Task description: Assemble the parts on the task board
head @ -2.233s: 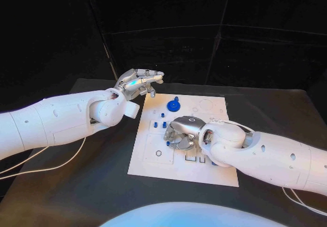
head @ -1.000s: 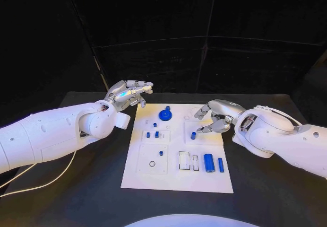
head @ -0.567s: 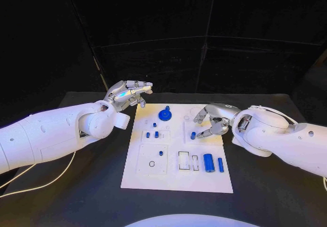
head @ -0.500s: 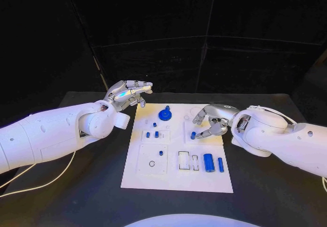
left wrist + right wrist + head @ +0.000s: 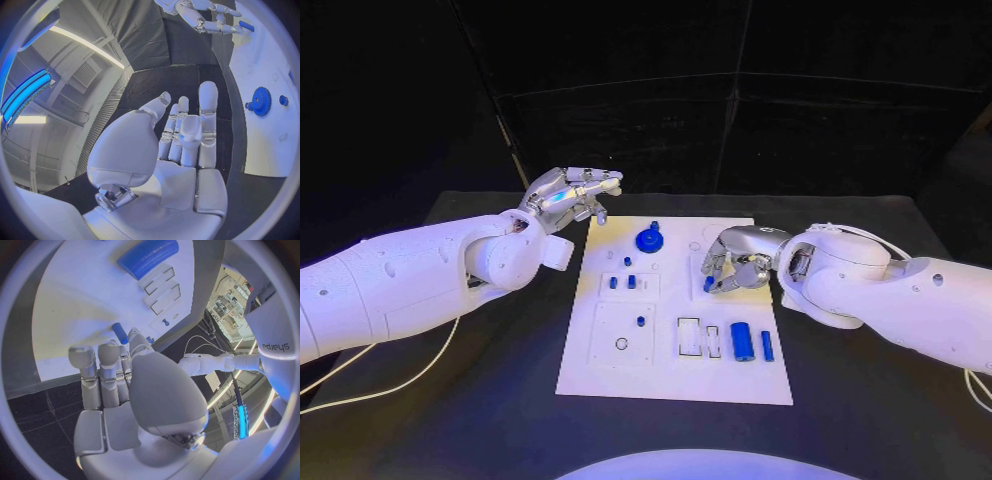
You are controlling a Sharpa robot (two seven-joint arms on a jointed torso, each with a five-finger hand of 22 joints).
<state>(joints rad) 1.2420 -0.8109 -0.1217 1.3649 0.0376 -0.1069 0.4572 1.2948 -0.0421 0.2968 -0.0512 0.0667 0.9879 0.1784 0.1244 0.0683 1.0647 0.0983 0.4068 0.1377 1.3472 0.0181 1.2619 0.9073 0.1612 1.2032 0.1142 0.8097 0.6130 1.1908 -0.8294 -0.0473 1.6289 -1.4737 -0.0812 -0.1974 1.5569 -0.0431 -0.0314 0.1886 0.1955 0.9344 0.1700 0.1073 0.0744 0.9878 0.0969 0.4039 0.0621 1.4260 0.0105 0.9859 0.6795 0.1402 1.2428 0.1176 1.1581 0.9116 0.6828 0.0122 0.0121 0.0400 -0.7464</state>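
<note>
The white task board (image 5: pixel 668 375) lies in the middle of the black table. A small blue peg (image 5: pixel 710 285) stands on its right half, and my right hand (image 5: pixel 737 260) is lowered over it, reaching for it with the thumb and a finger. The right wrist view shows this peg (image 5: pixel 119 332) poking out at the fingertips (image 5: pixel 134 336). My left hand (image 5: pixel 571 195) hovers off the board's far left corner, fingers apart and holding nothing. The left wrist view shows that palm (image 5: pixel 178 137) bare. A blue gear (image 5: pixel 649 240) sits at the board's far end.
Several short blue pegs (image 5: pixel 630 283) stand left of centre. A thick blue cylinder (image 5: pixel 743 343) and a slim blue bar (image 5: pixel 766 346) lie near the right edge, beside rectangular slots (image 5: pixel 689 338). A white cable (image 5: pixel 387 380) trails on the table at the left.
My right hand has moved across to the standing peg, and its fingers are reaching for it. The left hand has stayed where it was.
</note>
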